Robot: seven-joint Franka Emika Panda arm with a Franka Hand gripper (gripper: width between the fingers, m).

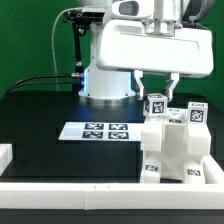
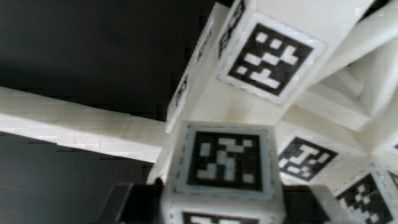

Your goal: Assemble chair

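the white franka arm reaches down from the top of the exterior view, its bulky wrist housing hanging over the scene's right side. the two-finger gripper (image 1: pixel 153 86) points down at a tilt, its pale fingers (image 1: pixel 139 82) straddling a small white upright block topped with a black-and-white square tag (image 1: pixel 157 104). the jaws stand partly apart on either side of that block; whether they press it or only bracket it cannot be told. in the wrist view the same tagged block (image 2: pixel 224 160) fills the lower middle, with the dark fingertips (image 2: pixel 128 204) just visible at the picture's edge.

no containers show. a low white border rail (image 1: pixel 60 190) edges the black table (image 1: pixel 40 120), and a flat white marker board printed with four tags (image 1: pixel 98 130) lies on the table at the exterior view's left of the furniture.

the chair (image 1: pixel 180 150), a chunky white plastic structure of blocky legs and flat panels, sits on the table at the exterior view's right, near the rail. it is stepped in outline, and square tags show on its top blocks and on its front faces. the wrist view shows more tagged faces crowded close, blurred at the edges.
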